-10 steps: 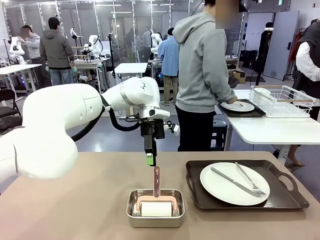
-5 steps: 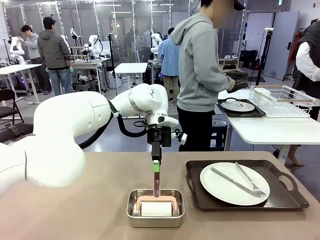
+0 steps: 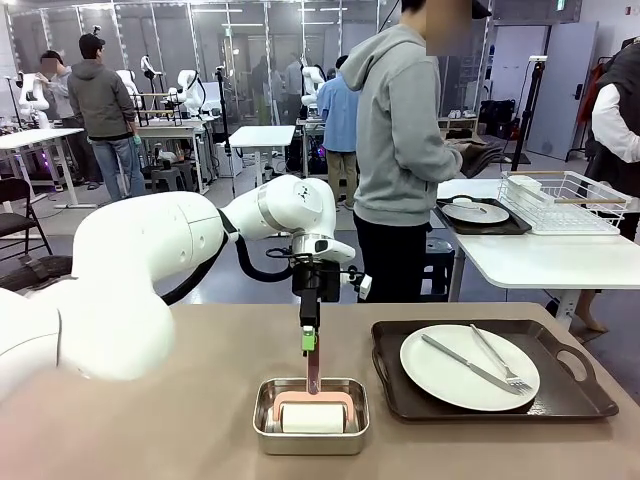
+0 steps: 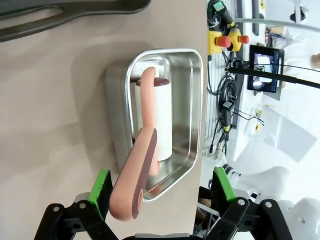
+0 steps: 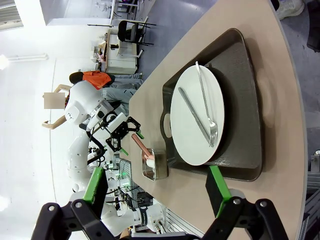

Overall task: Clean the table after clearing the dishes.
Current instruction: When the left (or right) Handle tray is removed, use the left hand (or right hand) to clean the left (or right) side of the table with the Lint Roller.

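Note:
On the tan table (image 3: 150, 420) a dark tray (image 3: 585, 395) holds a white plate (image 3: 440, 385) with a knife (image 3: 465, 363) and fork (image 3: 500, 360). A second plate (image 3: 470, 215) lies on a tray on the white table (image 3: 540, 260) behind. A lint roller with a pink handle (image 3: 313, 365) stands in a steel pan (image 3: 310, 440). My left gripper (image 3: 310, 342) hangs open just above that handle. In the left wrist view the handle (image 4: 137, 185) rises between the open fingers, nearer the left pad (image 4: 102, 187). My right gripper (image 5: 156, 187) is open and empty, raised off to the side of the tray.
A person in a grey hoodie (image 3: 400, 140) stands at the far side, turned to the white table, which carries a wire rack (image 3: 570, 200). Bare tabletop spreads left of the pan. Other people and tables are farther back.
My left gripper has moved down toward the roller handle's tip. The person has lifted their hands from the tray on the white table.

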